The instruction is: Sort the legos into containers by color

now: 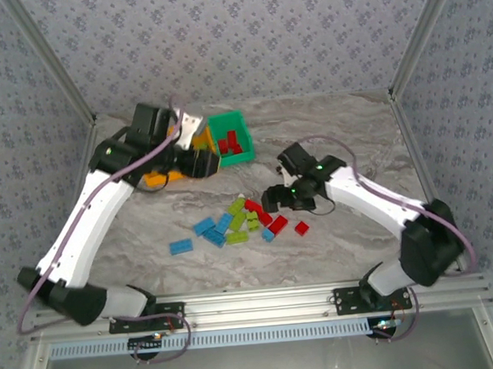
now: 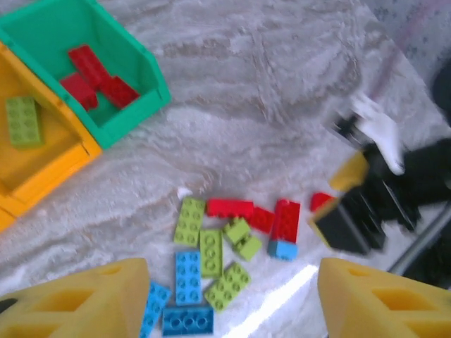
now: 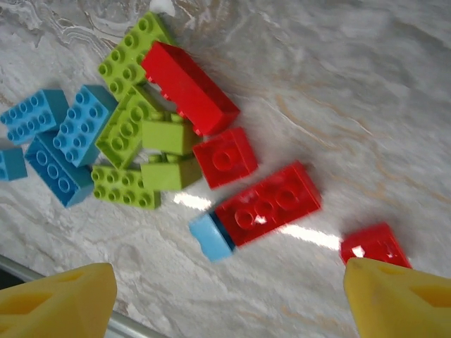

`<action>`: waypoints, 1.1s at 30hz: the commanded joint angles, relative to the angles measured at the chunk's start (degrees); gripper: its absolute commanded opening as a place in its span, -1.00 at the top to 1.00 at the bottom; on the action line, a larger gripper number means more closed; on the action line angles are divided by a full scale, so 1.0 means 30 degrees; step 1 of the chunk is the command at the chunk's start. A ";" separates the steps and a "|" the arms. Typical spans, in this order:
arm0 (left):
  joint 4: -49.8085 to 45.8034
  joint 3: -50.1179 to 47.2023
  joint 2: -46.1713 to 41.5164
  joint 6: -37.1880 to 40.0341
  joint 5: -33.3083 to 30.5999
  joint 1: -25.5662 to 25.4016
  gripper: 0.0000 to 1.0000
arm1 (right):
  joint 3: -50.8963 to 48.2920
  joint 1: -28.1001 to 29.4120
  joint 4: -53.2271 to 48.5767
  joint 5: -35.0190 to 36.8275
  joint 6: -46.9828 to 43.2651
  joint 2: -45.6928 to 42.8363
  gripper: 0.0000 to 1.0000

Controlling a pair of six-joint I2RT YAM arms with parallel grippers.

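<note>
Loose legos (image 1: pixel 237 221) in light blue, lime green and red lie in a cluster mid-table. The containers stand at the back left: a green bin (image 1: pixel 240 122) holds red bricks (image 2: pixel 95 76), and the orange bin (image 2: pixel 49 169) beside it holds a lime brick (image 2: pixel 22 121). My left gripper (image 1: pixel 200 164) hovers by the bins, open, with nothing between its yellow fingers (image 2: pixel 99 299). Just right of the pile, my right gripper (image 1: pixel 275 198) is open over a long red brick (image 3: pixel 268 204) that touches a small light blue one (image 3: pixel 211 238).
The right gripper (image 2: pixel 366 204) shows blurred in the left wrist view, beside the pile. A lone red brick (image 1: pixel 301 228) lies right of the cluster and a lone blue one (image 1: pixel 180 246) to its left. Patterned walls close in the marbled table (image 1: pixel 353 133).
</note>
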 commanded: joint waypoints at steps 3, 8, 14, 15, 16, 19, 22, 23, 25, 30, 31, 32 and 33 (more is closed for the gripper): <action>-0.0738 -0.4436 -0.2651 0.5183 0.1427 -0.1474 -0.75 | 0.3750 0.1187 0.0341 0.0522 -0.2383 0.4688 -0.68; -0.2528 -0.5970 -0.3029 0.5066 0.0750 -0.2603 -0.86 | 0.7724 0.1634 -0.1007 0.1560 -0.3502 0.8913 -0.63; -0.0550 -0.7479 -0.4508 0.4637 0.0323 -0.2648 -0.89 | 0.9394 0.1563 -0.1734 0.2294 -0.3929 1.1196 -0.36; -0.0597 -0.7552 -0.4539 0.4755 0.0321 -0.2641 -0.89 | 0.9370 0.1576 -0.1855 0.2281 -0.4084 1.1344 -0.31; -0.0705 -0.7572 -0.4515 0.4877 0.0386 -0.2648 -0.88 | 0.9276 0.1598 -0.1968 0.2205 -0.4254 1.1469 -0.25; -0.0952 -0.7608 -0.4497 0.5355 0.0951 -0.2648 -0.88 | 0.8955 0.1682 -0.2020 0.2119 -0.4574 1.1560 -0.04; -0.0903 -0.7731 -0.4655 0.5914 0.1577 -0.2645 -0.88 | 0.8795 0.1597 -0.1954 0.2488 -0.4438 1.1379 0.12; -0.0897 -0.7794 -0.4687 0.6212 0.1870 -0.2623 -0.88 | 0.8762 0.1544 -0.1911 0.2760 -0.4253 1.1270 0.17; -0.0797 -0.7914 -0.4802 0.6792 0.2431 -0.2649 -0.88 | 0.8754 0.1354 -0.1865 0.3231 -0.3931 1.1045 0.30; 0.0212 -0.8209 -0.5087 0.6099 0.2603 -0.2639 -0.88 | 0.8776 0.0637 -0.1774 0.3791 -0.3570 0.9970 0.56; 0.0552 -0.8266 -0.5200 0.5813 0.2494 -0.2646 -0.88 | 0.8874 0.0527 -0.1783 0.3978 -0.3589 0.9528 0.57; 0.0845 -0.8329 -0.5349 0.5490 0.2327 -0.2646 -0.88 | 0.8986 0.0428 -0.1782 0.4147 -0.3616 0.9110 0.58; 0.1352 -0.8471 -0.5610 0.5058 0.1993 -0.2649 -0.89 | 0.9216 0.0275 -0.1836 0.4271 -0.3626 0.8627 0.60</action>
